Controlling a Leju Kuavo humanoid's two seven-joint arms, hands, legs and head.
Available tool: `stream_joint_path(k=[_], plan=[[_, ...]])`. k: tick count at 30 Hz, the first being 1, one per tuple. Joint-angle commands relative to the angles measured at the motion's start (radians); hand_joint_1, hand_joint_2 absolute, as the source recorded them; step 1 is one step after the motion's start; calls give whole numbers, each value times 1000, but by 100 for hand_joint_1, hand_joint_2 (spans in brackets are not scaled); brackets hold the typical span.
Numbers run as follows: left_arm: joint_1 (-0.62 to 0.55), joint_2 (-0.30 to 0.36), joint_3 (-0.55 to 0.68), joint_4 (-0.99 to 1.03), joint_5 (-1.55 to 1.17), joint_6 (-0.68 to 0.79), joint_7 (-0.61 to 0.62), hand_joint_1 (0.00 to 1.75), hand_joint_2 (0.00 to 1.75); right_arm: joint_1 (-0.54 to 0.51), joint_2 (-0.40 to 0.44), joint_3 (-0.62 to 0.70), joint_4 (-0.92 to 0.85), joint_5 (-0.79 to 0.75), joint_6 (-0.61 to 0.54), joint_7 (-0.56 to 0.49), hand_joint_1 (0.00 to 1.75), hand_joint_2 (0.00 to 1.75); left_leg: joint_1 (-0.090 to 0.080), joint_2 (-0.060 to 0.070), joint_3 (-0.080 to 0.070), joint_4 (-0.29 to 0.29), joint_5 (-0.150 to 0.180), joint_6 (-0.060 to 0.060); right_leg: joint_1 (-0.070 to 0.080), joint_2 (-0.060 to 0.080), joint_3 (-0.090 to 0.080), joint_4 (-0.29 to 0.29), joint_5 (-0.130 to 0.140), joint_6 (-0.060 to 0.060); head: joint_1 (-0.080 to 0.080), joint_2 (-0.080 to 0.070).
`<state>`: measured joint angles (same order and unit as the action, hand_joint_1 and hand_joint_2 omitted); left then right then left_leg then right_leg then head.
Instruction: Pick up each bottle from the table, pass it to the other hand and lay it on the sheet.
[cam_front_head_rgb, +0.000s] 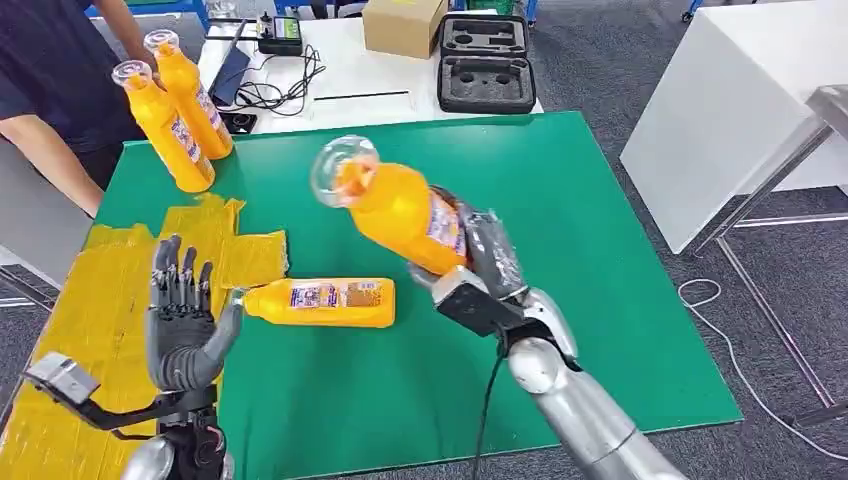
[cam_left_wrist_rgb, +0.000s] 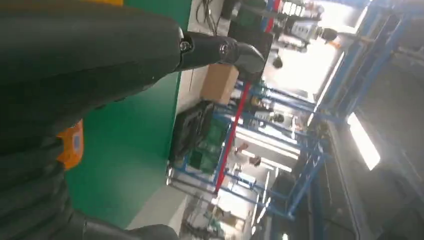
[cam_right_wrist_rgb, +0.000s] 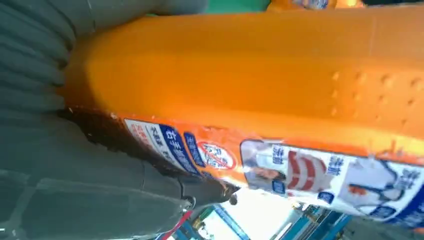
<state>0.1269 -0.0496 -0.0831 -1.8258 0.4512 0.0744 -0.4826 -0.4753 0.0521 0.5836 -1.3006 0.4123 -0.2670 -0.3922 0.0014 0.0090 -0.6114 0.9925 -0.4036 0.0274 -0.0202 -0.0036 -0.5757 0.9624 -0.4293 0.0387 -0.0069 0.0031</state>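
My right hand (cam_front_head_rgb: 487, 262) grips an orange bottle (cam_front_head_rgb: 392, 205) by its base and holds it tilted above the green table (cam_front_head_rgb: 560, 200), clear cap toward the far left. The right wrist view looks along the same bottle (cam_right_wrist_rgb: 260, 90) and its label. Another orange bottle (cam_front_head_rgb: 322, 302) lies on its side on the green surface, its cap end at the edge of the yellow sheet (cam_front_head_rgb: 90, 300). My left hand (cam_front_head_rgb: 183, 315) is raised over the sheet with spread fingers, holding nothing, just left of the lying bottle. Two more orange bottles (cam_front_head_rgb: 178, 108) stand at the far left corner.
A person in a dark top (cam_front_head_rgb: 55, 80) stands by the table's far left corner. A white table behind carries a cardboard box (cam_front_head_rgb: 403, 24), a black foam case (cam_front_head_rgb: 484, 60) and cables. A white bench (cam_front_head_rgb: 730, 110) stands to the right.
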Motion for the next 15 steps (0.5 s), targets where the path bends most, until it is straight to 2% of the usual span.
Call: stream_joint_path(k=[1,6,11,15], plan=[[-110,-16,-76,122,55,-3,25,0,175,-190,211,149,339,22,-31,52,175,175,1,1,3,-1,0,-3,1,2,2,0,0,-2,-1,0],[-178,-29,-86,152,102,-36,57,0,175,-225,286,161,442,47,-13,110,175,175,2,2,2,1,0,-5,3,2,1,2,-1,-3,-1,0],[-219,-53,-109,175,120,-59,79,0,175,-260,297,139,500,74,21,142,175,175,2,-1,1,0,2,-4,3,-1,1,1,-1,-2,-1,0],[-252,-63,-126,197,121,-63,83,0,175,-297,297,207,522,50,34,189,175,175,2,-2,0,1,1,-4,2,-1,1,1,-1,-2,0,0]])
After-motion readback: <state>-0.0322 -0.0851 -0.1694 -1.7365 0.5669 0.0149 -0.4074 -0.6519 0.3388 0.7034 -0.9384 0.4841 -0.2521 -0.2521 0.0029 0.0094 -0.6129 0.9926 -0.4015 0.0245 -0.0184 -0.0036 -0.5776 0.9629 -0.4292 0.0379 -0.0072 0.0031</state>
